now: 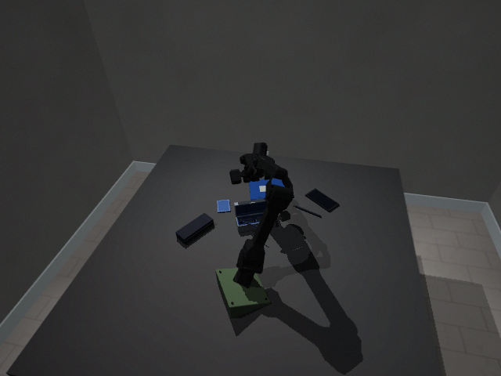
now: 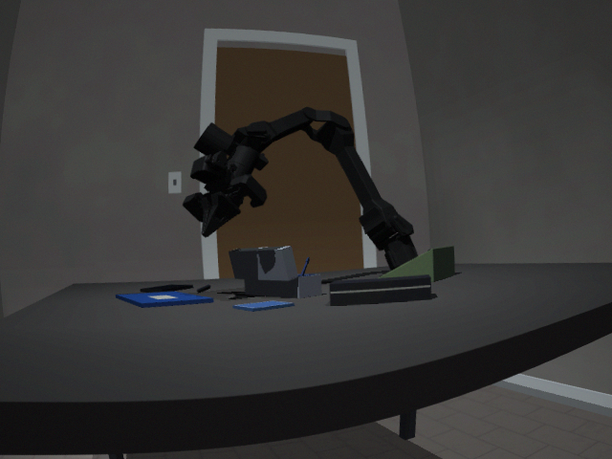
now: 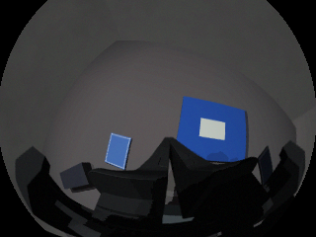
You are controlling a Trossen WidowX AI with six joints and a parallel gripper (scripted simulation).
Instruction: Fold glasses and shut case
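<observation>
Gripper (image 2: 213,228) pressed together, pinching nothing — hangs above lid, likely set to push it down. Case (image 1: 250,215) open mid-bench, lid upright — glasses (image 1: 249,221) lie inside.

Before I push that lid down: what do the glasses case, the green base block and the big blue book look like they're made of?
Glasses case: likely rigid plastic or metal; grey matte shell, flat stiff upright lid, blue lining, possibly fabric.
Green base block: looks like painted metal; flat matte faces, dark screw-like dots at the corners.
Big blue book: probably card or paper cover; thin, flat, matte, with a pale label.
The gripper is shut, empty.
</observation>
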